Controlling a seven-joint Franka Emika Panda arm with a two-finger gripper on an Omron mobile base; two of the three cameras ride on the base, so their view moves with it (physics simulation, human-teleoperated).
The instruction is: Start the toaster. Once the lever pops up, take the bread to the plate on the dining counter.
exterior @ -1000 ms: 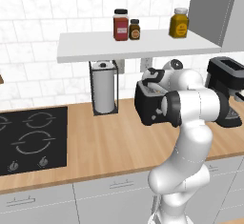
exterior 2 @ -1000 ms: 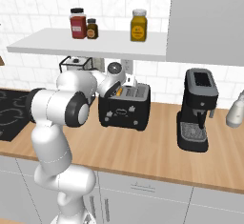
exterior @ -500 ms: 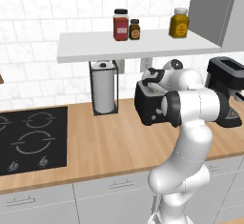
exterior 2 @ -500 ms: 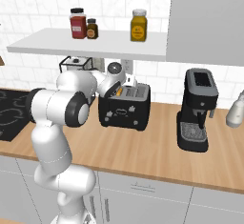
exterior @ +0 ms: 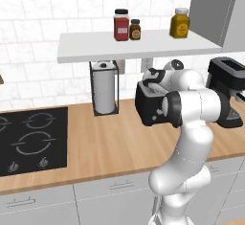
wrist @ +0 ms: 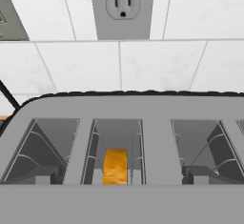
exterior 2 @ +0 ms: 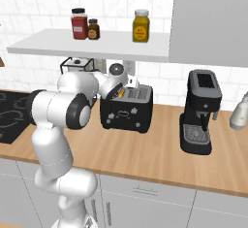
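Left base view, left to right: the black hob [exterior: 29, 140] at the lower left, the paper-towel roll [exterior: 104, 93] near centre, then the toaster [exterior: 150, 105] on the bench [exterior: 105, 147] at centre right, half hidden by the arm. The gripper [exterior: 154, 74] sits over its top — whether spread or pressed together, I cannot tell. Hand view, lower centre: the bread [wrist: 115, 166] stands sunk in the second slot — tan edge up.

The arm [exterior: 189, 138] is glossy white, built of rounded tubular links that swell into ball-like housings. Dark grey rings mark the joints, one at 9 o'clock on the elbow housing [exterior 2: 77, 113]. A small round grey cap [exterior 2: 116, 69] sits on the wrist, near a black band.
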